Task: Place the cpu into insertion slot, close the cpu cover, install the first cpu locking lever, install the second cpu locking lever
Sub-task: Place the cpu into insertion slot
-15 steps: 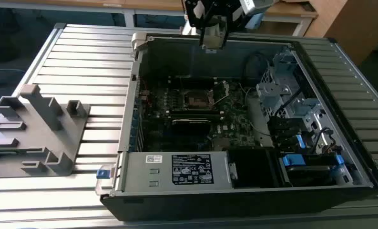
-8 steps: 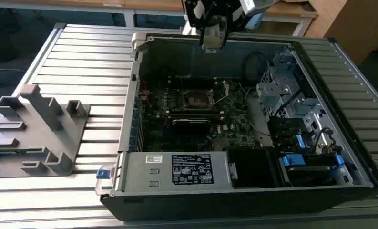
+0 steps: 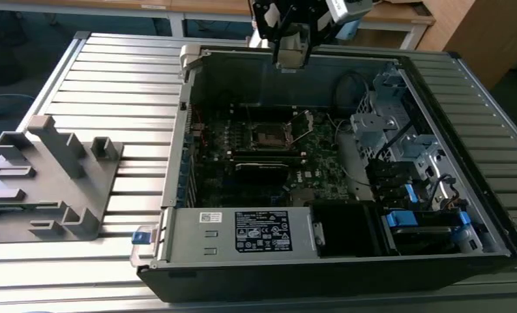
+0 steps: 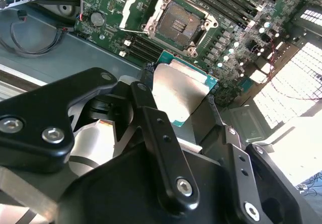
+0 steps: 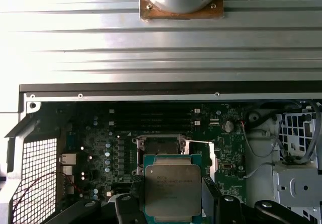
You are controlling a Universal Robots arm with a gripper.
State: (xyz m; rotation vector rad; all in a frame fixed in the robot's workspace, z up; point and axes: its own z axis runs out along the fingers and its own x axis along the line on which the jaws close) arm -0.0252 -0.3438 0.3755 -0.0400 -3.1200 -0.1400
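Second wrist view: the black claw [image 4: 177, 103] clamps the flat, square, dull-metal cpu [image 4: 183, 85] by its edges.

1. A silver metal table [image 3: 110, 85] of long ribbed slats carries everything.
2. An open black computer case [image 3: 188, 238] lies on its side at mid-table.
3. A grey plastic fixture [image 3: 49, 182] with upright blocks sits at the exterior view's left, apart from the case.
4. In the first wrist view, a brownish mounting plate [image 5: 151, 11] rests on the slats beyond the case.
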